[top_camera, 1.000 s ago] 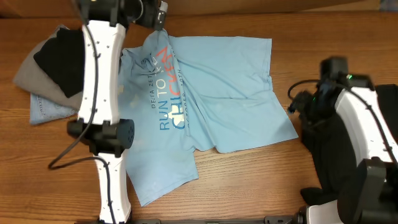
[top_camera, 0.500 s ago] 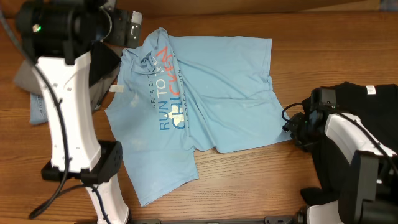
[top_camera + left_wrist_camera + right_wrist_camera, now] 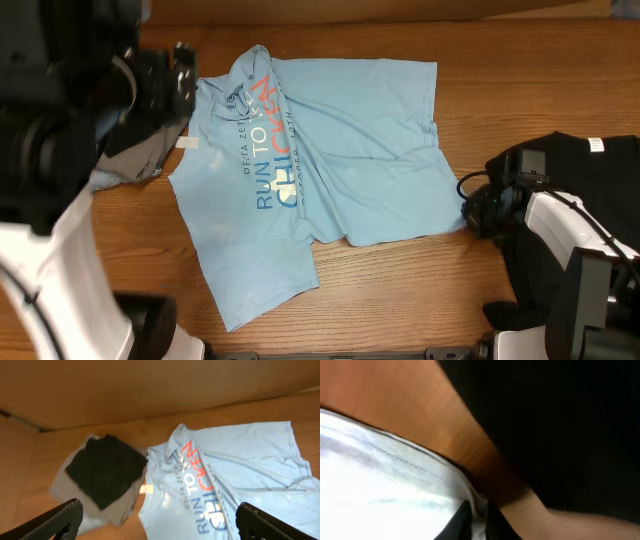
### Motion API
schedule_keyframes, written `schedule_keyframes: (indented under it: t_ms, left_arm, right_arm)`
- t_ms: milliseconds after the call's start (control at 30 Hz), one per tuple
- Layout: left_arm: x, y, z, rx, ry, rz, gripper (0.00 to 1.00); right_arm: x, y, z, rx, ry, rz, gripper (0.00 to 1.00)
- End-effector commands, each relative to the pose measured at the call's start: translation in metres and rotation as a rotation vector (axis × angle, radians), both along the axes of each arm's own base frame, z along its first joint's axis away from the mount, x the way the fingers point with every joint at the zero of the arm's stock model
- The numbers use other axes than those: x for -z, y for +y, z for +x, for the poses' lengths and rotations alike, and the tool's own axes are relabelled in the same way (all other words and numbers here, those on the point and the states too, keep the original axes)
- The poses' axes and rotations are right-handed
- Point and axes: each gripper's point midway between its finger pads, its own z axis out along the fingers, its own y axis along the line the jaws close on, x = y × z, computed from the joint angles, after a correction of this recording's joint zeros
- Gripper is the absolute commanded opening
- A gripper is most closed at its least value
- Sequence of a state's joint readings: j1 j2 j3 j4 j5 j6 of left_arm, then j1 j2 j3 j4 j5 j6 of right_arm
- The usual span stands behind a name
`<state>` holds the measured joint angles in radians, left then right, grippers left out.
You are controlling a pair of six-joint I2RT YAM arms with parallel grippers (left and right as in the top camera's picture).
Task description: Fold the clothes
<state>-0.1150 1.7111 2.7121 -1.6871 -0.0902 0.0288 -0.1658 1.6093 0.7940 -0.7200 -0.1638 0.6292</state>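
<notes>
1. Overhead: the shirt [image 3: 350,140] lies spread in the middle of the surface [image 3: 400,300], creased, with its print facing up and one long flap reaching toward the near edge. The left arm [image 3: 60,150] is high and close to the camera, so it hides most of the pile [image 3: 140,160] at the far left. I judge it is kept up there so that it does not touch the cloth. The right fingers [image 3: 478,212] are low at the right lower corner of the shirt, just beside the black cloth [image 3: 590,170]. Probably they are there because a corner gives the best hold for a fold
2. Left wrist: this camera looks down from high. The left fingers [image 3: 272,521] show only at the two bottom corners of the picture, wide apart and holding nothing. Under them the pile is a black piece on a grey one, just beside the collar end of the shirt. From this height the arm can go to either, and I think the shirt is the piece in work
3. Right wrist: the view is very close and blurred. The pale hem of the shirt lies on the wood, and the black cloth fills the upper right. Two dark tips at the lower edge stand narrow with the hem between them. Whether they pinch it already, I cannot tell. The black cloth is near, so a grasp here could also catch it
</notes>
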Motion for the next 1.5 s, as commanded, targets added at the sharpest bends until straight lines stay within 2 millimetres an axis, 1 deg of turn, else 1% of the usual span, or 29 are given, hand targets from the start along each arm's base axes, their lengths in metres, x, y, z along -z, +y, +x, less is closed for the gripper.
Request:
schedule_keyframes:
  t_ms: [0,100,133,200,300,367,433,567,633,700,733,867,1000,1133,1200,1233,1333,1467]
  left_arm:
    - [0.015,0.016,-0.013,-0.097,0.059,0.012,1.0]
    - [0.037,0.017,-0.021,-0.102,0.137,0.026,1.0]
    - [0.047,0.018,-0.023,-0.103,0.174,0.032,1.0]
    - [0.062,0.021,-0.026,-0.114,0.227,0.037,1.0]
    - [0.083,0.029,-0.028,-0.158,0.3,0.022,1.0]
    - [0.098,0.032,-0.029,-0.174,0.352,0.0,1.0]
    - [0.113,0.031,-0.031,-0.167,0.41,-0.044,1.0]
    - [0.152,0.024,-0.038,-0.155,0.556,-0.172,1.0]
    - [0.177,0.021,-0.046,-0.153,0.651,-0.221,1.0]
    - [0.201,0.021,-0.056,-0.178,0.746,-0.236,1.0]
    - [0.216,0.022,-0.063,-0.198,0.802,-0.243,1.0]
    - [0.262,0.021,-0.091,-0.234,0.985,-0.245,1.0]
    - [0.301,0.022,-0.109,-0.282,1.09,-0.258,1.0]
    - [0.34,0.022,-0.122,-0.349,1.144,-0.299,0.99]
    - [0.357,0.014,-0.129,-0.337,1.169,-0.341,0.94]
    - [0.363,0.006,-0.131,-0.323,1.181,-0.385,0.91]
    - [0.367,-0.009,-0.135,-0.295,1.205,-0.453,0.9]
    - [0.374,-0.009,-0.142,-0.342,1.229,-0.445,0.91]
  right_arm:
    - [-0.011,-0.014,-0.008,0.001,0.043,-0.081,0.09]
    - [-0.044,-0.027,-0.009,0.01,0.038,-0.153,0.07]
    - [-0.059,-0.033,-0.012,0.022,0.038,-0.19,0.06]
    - [-0.079,-0.046,-0.02,0.068,0.046,-0.258,0.06]
    - [-0.1,-0.063,-0.032,0.14,0.05,-0.327,0.06]
    - [-0.108,-0.068,-0.036,0.176,0.03,-0.331,0.07]
    - [-0.114,-0.071,-0.038,0.192,0.009,-0.335,0.08]
    - [-0.119,-0.071,-0.039,0.188,-0.008,-0.339,0.12]
    - [-0.119,-0.071,-0.038,0.188,-0.009,-0.339,0.13]
    - [-0.119,-0.071,-0.038,0.189,-0.012,-0.34,0.14]
    - [-0.119,-0.071,-0.038,0.189,-0.013,-0.34,0.15]
    - [-0.119,-0.072,-0.034,0.18,-0.028,-0.344,0.15]
    - [-0.12,-0.073,-0.03,0.172,-0.046,-0.348,0.15]
    - [-0.12,-0.072,-0.028,0.171,-0.052,-0.339,0.15]
    - [-0.12,-0.071,-0.028,0.171,-0.053,-0.335,0.15]
    - [-0.12,-0.071,-0.028,0.17,-0.053,-0.335,0.15]
    - [-0.12,-0.071,-0.028,0.171,-0.054,-0.335,0.15]
    - [-0.12,-0.071,-0.026,0.172,-0.059,-0.336,0.15]
